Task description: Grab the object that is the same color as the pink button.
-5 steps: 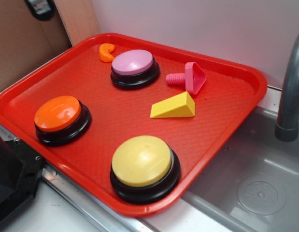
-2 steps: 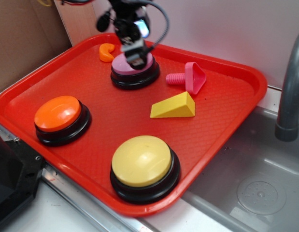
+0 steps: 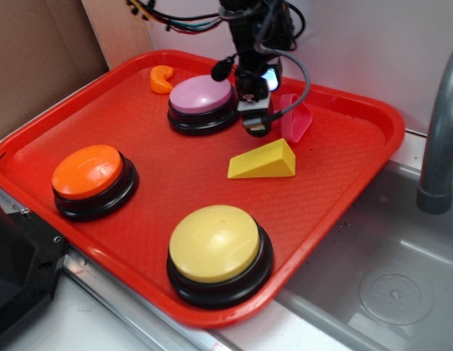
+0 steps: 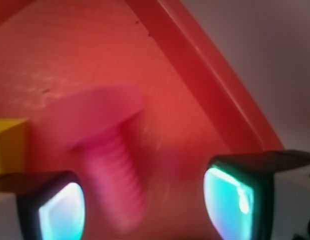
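Note:
The bright pink toy bolt [image 3: 296,119] lies on the red tray [image 3: 175,175] near its far edge, its shaft hidden behind my gripper in the exterior view. In the wrist view the bolt [image 4: 109,160] is blurred, ribbed shaft pointing toward me, between my fingers and nearer the left one. My gripper [image 3: 257,117] is open, just above the shaft, with its midpoint [image 4: 144,205] beside the bolt. The pink button [image 3: 203,102], a lilac dome on a black base, stands just left of the gripper.
A yellow wedge [image 3: 263,161] lies in front of the bolt and shows at the left of the wrist view [image 4: 9,145]. An orange button [image 3: 93,180], a yellow button [image 3: 219,252] and a small orange curved piece [image 3: 162,79] share the tray. A grey faucet [image 3: 440,139] and sink [image 3: 387,285] lie right.
My gripper came into view over the pink button, then moved right and down to the bolt's shaft. The objects on the tray have not moved.

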